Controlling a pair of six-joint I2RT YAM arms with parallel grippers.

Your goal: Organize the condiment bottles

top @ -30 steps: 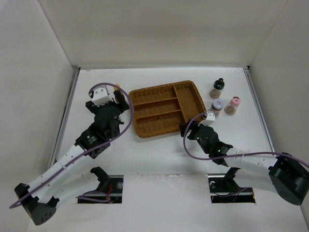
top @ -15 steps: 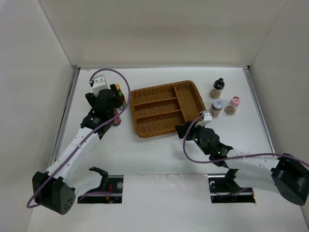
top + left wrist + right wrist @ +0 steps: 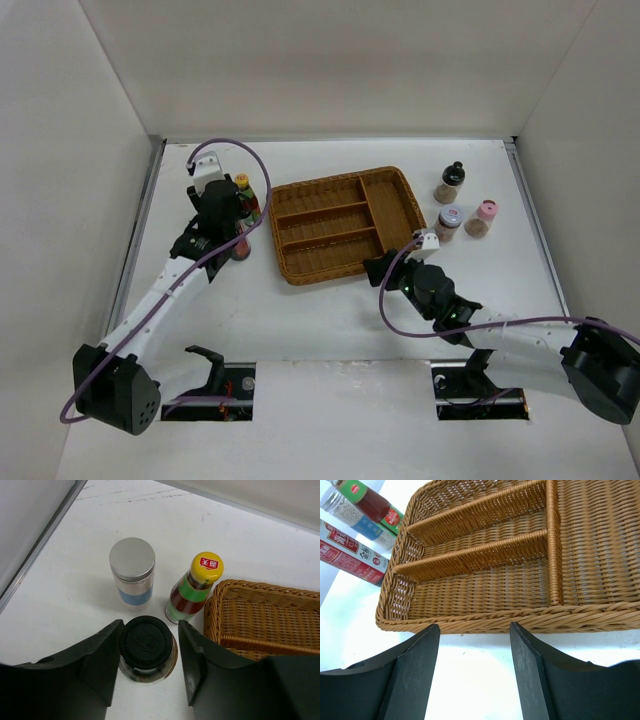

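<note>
- My left claw [image 3: 149, 626] hangs over the table [image 3: 75, 595] off the left side of the tray [image 3: 265, 615], pointing forward at a slant.
- Its jaws stand part open, one on each side of the dark-sauce bottle [image 3: 147, 642], with the black cap between them.
- A thin gap shows on the tray side of that cap, so I have no hold that I can see.
- The dark-sauce bottle stands upright near the tray's left rim, not touching it.
- The yellow-cap bottle [image 3: 192, 592] stands upright just beside the tray's left rim, farther back than my left claw. I cannot tell whether it touches the wicker.
- The silver-lid jar [image 3: 132, 562] stands upright on the yellow-cap bottle's far side from the tray, apart from both bottles.
- My right claw [image 3: 474, 628] sits low over the table just off the tray's near edge. Its jaws are spread wide with nothing between them, and it is aimed at the rim.
- Three shakers stand upright on the table off the tray's right side.
- The lilac shaker [image 3: 450, 221] is nearest the tray.
- The pink shaker [image 3: 483, 217] is just beside the lilac one, on the side away from the tray.
- The black shaker [image 3: 452, 181] is farther back, about level with the tray's far right corner.
- The tray lies a little askew, with three long slots at its left and one cross slot at its right.
</note>
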